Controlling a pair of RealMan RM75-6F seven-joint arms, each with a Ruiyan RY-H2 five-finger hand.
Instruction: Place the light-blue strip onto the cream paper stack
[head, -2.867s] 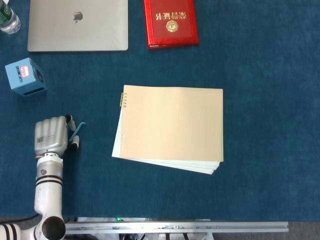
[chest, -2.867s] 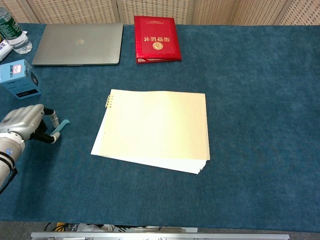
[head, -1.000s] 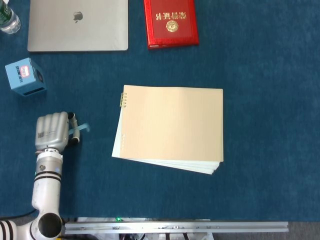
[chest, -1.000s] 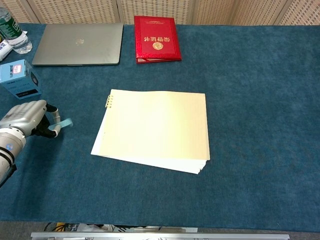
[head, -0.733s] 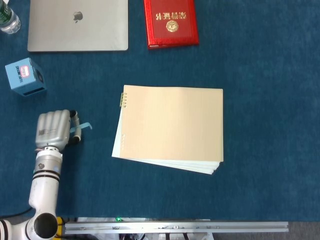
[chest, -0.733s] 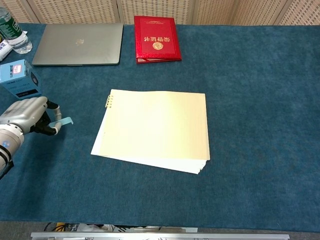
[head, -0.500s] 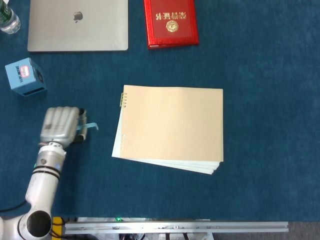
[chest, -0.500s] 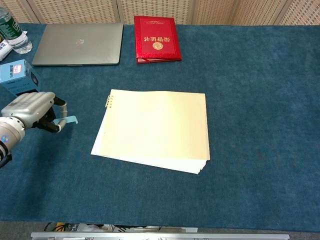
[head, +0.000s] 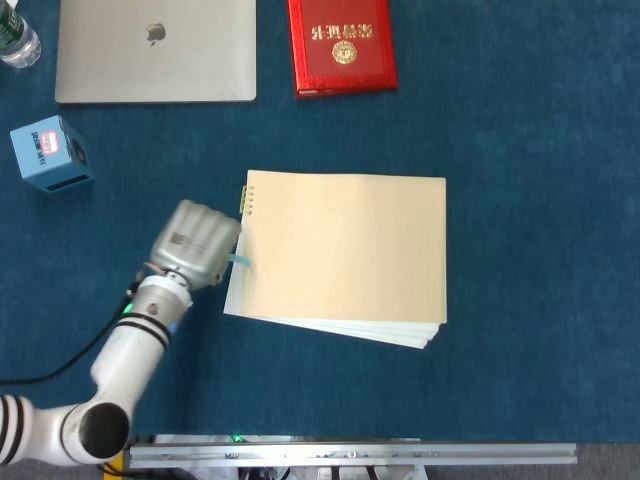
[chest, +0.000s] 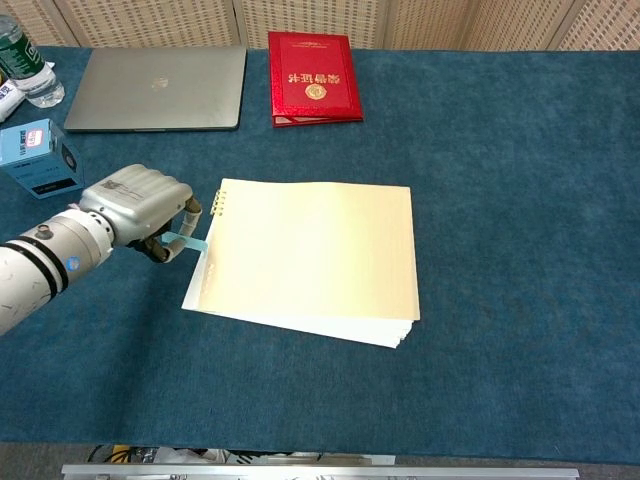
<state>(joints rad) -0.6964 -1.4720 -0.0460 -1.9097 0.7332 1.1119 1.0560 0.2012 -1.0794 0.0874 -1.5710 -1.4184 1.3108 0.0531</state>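
Light-blue paper strip (chest: 189, 241) sits pinched in the robot's left hand (chest: 140, 210), its free end just reaching the left edge of the cream paper stack (chest: 310, 262); from the head view the strip (head: 240, 261) shows as a small sliver beside the knuckles (head: 196, 240). I can't tell whether its tip actually touches the paper or hangs just over it. The hand's fingers are curled in, clamped on the strip.

Going from the left edge of the blue-carpeted worktop (chest: 520, 200): a clear plastic water bottle with a green label (chest: 22, 60) stands in the far left corner, and a small light-blue cardboard box (chest: 38, 157) sits a little nearer. A closed silver laptop (chest: 157, 88) lies along the far edge, with a red hardcover booklet with gold lettering (chest: 313, 77) just to its right. The cream stack, clipped by a small gold spiral at its far left corner (chest: 217, 204), lies in the middle of the worktop, its lower sheets fanned out toward the near right corner. The right hand is nowhere I can see.
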